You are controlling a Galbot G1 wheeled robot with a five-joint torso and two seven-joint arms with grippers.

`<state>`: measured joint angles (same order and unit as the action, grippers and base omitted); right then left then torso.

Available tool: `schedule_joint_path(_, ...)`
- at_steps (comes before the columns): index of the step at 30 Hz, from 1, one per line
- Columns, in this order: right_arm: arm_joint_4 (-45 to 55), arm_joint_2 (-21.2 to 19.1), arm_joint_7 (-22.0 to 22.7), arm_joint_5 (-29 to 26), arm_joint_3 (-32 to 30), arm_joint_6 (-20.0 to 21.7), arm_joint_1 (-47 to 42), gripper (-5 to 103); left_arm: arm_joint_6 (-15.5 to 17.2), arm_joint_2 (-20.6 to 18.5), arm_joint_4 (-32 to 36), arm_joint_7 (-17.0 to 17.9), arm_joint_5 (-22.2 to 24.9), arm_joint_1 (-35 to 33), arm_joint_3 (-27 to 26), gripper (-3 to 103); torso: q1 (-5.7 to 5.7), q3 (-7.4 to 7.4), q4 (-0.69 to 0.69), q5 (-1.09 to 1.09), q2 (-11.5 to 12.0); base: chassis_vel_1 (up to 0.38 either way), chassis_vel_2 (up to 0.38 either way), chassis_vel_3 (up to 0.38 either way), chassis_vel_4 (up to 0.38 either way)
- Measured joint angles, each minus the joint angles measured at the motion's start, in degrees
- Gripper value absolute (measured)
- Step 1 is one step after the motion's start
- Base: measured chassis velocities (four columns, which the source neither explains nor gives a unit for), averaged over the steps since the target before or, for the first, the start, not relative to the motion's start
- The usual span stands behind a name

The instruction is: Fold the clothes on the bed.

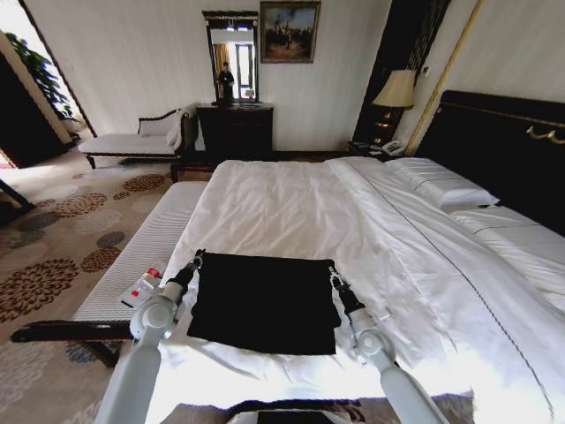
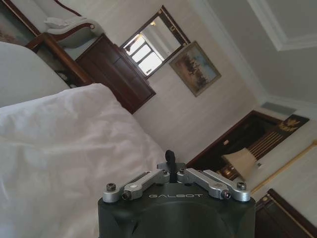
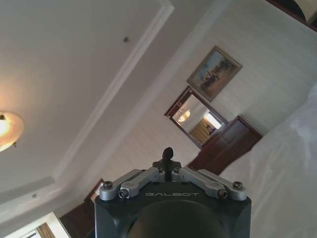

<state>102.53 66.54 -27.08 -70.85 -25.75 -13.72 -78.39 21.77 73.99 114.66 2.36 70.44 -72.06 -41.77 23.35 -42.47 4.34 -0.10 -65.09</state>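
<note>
Both pincers at the far corners of a half-folded shirt.

The soft black fabric T-shirt (image 1: pixel 263 302) lies as a flat rectangle near the foot of the large white-sheeted bed (image 1: pixel 291 203). The left pincer (image 1: pixel 198 259) sits at its 11 o'clock corner and the right pincer (image 1: pixel 334 276) at 1 o'clock; whether they grip cloth, I cannot tell. Judged best: move both level together, keeping the edge taut.

Daylight glares from the far-left doorway (image 1: pixel 22 40); an unlit lamp (image 1: pixel 395 89) stands far right. Wide-angle distortion bends the edges; the black shirt (image 1: pixel 263 302) lacks detail.
</note>
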Motion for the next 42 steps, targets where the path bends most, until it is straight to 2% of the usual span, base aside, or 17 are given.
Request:
schedule_joint_path(8,10.12,2.18,-3.66,0.79,-5.21,-1.60,-7.31,1,0.28,0.16,11.09,-0.37,4.43,-7.42,-4.84,1,0.00,0.00,-0.01,0.00,0.00,0.000,0.000,0.000,0.000)
schedule_joint_path(14,20.52,4.14,2.68,5.79,-7.29,-2.47,-13.50,1,-0.05,0.98,20.03,0.01,5.17,-13.24,-7.41,1,0.00,-0.01,0.00,0.00,0.00,0.000,0.000,0.000,0.000)
schedule_joint_path(17,28.33,4.37,10.06,9.91,-8.68,-2.63,-17.48,1,-0.25,1.05,27.45,0.04,6.92,-17.99,-10.01,1,0.00,0.00,-0.01,0.01,-0.01,0.000,0.000,0.000,0.000)
schedule_joint_path(19,30.99,4.23,12.79,10.53,-9.25,-2.29,-18.29,1,-0.26,0.92,28.64,0.25,7.96,-19.22,-10.92,1,-0.01,0.00,-0.01,0.02,-0.01,0.000,0.000,0.000,0.000)
schedule_joint_path(21,34.94,3.52,18.99,11.07,-9.82,-0.67,-18.60,1,-0.09,0.40,29.36,1.31,9.43,-20.56,-12.06,1,-0.01,0.00,0.00,-0.01,-0.01,0.000,0.000,0.000,0.000)
schedule_joint_path(22,36.70,2.45,26.18,11.46,-9.78,1.87,-17.46,1,0.21,-0.12,29.42,2.10,9.41,-20.34,-12.05,1,-0.01,0.00,0.01,-0.01,-0.01,0.000,0.000,0.000,0.000)
schedule_joint_path(23,36.70,2.45,26.18,11.46,-9.78,1.87,-17.46,1,0.21,-0.12,29.42,2.10,9.41,-20.34,-12.05,1,-0.01,0.00,0.01,-0.01,-0.01,0.000,0.000,0.000,0.000)
schedule_joint_path(25,36.65,-0.02,34.56,11.42,-8.92,5.98,-14.55,1,1.11,-1.05,29.15,3.30,7.88,-18.35,-10.56,1,-0.01,0.00,0.00,0.00,-0.01,0.000,0.000,0.000,0.000)
schedule_joint_path(26,33.74,-2.49,38.79,11.06,-7.79,9.03,-11.00,1,1.96,-1.70,26.66,4.45,6.17,-15.92,-8.60,1,-0.01,0.00,-0.01,0.00,-0.01,0.000,0.000,0.000,0.000)
schedule_joint_path(28,28.06,-5.05,41.22,10.09,-5.63,11.87,-6.12,1,3.25,-2.46,19.95,5.63,4.52,-11.29,-5.35,1,-0.01,-0.02,-0.02,0.01,0.01,0.000,0.000,0.000,0.000)
schedule_joint_path(29,28.06,-5.05,41.22,10.09,-5.63,11.87,-6.12,1,3.25,-2.46,19.95,5.63,4.52,-11.29,-5.35,1,-0.01,-0.02,-0.02,0.01,0.01,0.000,0.000,0.000,0.000)
schedule_joint_path(32,12.28,-7.73,42.59,3.66,0.80,16.08,5.10,1,3.89,-3.20,1.76,6.31,-0.30,0.53,2.63,1,0.05,-0.05,0.02,-0.02,0.05,0.000,0.000,0.000,0.000)
schedule_joint_path(33,8.53,-7.85,42.51,2.96,2.71,16.39,7.88,1,3.77,-3.24,-2.67,5.79,-1.70,3.50,4.67,1,0.06,-0.04,0.02,0.03,0.04,0.000,0.000,0.000,0.000)
schedule_joint_path(34,8.53,-7.85,42.51,2.96,2.71,16.39,7.88,1,3.77,-3.24,-2.67,5.79,-1.70,3.50,4.67,1,0.06,-0.04,0.02,0.03,0.04,0.000,0.000,0.000,0.000)
schedule_joint_path(37,-5.10,-7.02,40.29,2.47,9.14,16.21,17.21,1,2.08,-2.17,-18.95,3.84,-7.72,12.20,11.05,1,0.06,-0.06,-0.01,-0.05,0.05,0.000,0.000,0.000,0.000)
schedule_joint_path(39,-14.41,-5.18,37.29,3.71,12.56,14.59,21.64,1,0.24,-0.73,-27.45,1.71,-10.99,17.23,13.61,1,0.06,-0.05,-0.01,0.04,0.05,0.000,0.000,0.000,0.000)
schedule_joint_path(42,-19.54,-3.74,34.39,4.37,14.10,13.29,24.01,1,-1.40,0.09,-31.63,-0.20,-12.16,19.50,14.99,1,0.05,-0.04,0.01,0.01,0.05,0.000,0.000,0.000,0.000)
